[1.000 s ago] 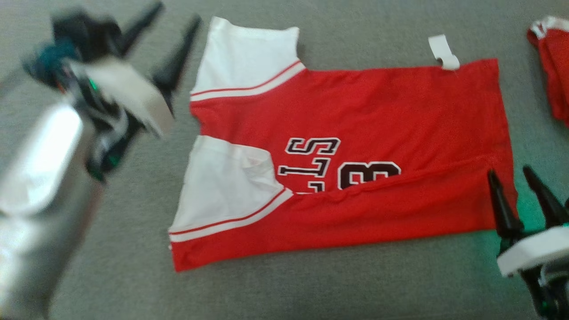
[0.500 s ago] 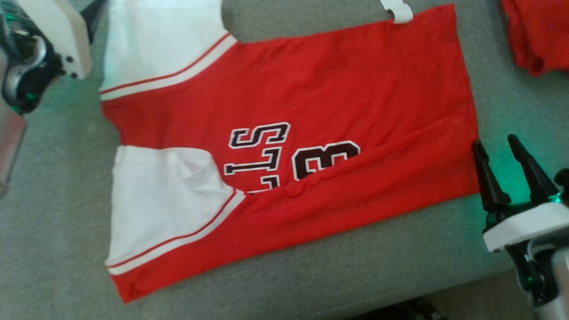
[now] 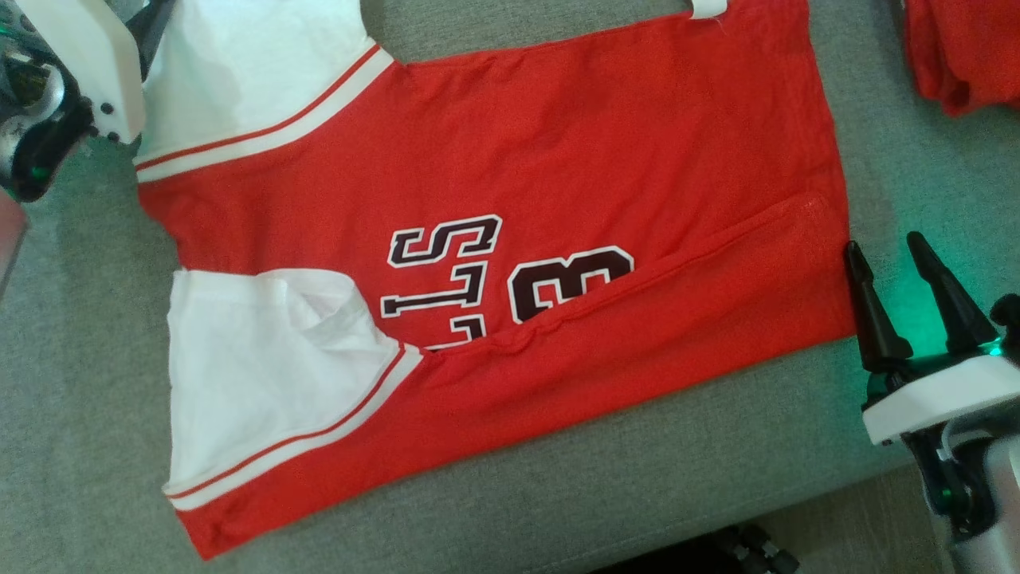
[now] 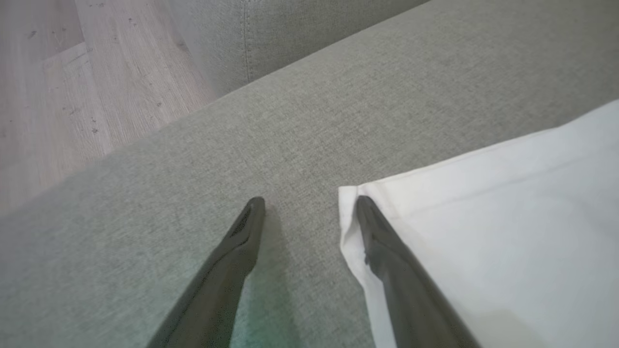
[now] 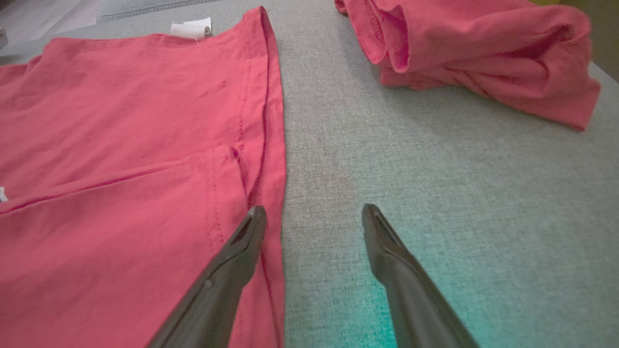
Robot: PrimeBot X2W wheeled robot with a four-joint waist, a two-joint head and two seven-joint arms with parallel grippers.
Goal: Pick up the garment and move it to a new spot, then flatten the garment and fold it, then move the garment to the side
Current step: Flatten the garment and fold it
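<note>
A: Where's the garment (image 3: 558,159) sitting?

B: It's lying flat on the gray cushion (image 3: 717,478), chest side up, with the collar end pointing to the robot's left. The near long edge is lying folded up over the body and is covering part of the dark lettering (image 3: 446,271). Two white sleeves are showing, a near sleeve (image 3: 263,375) and a far sleeve (image 3: 239,72).

A: Left gripper?

B: The left gripper (image 4: 309,205) is hanging at the far sleeve's corner with its fingers spread wide and nothing between them. In the left wrist view one finger is lying over the white corner and the other is sitting over bare cushion. Can't tell if they're touching the fabric.

A: Right gripper?

B: The right gripper (image 3: 883,242) is also standing wide open and gripping nothing. It's hovering at the hem end. In the right wrist view one finger is sitting over the red hem and the other over bare cushion just beside it.

A: Anything else?

B: A white tag (image 3: 709,8) is sticking out at the far hem corner. A second red garment (image 5: 483,48) is lying bunched on the cushion, apart from the first, to the robot's right. Wood floor (image 4: 72,72) is showing past the cushion's edge.
</note>
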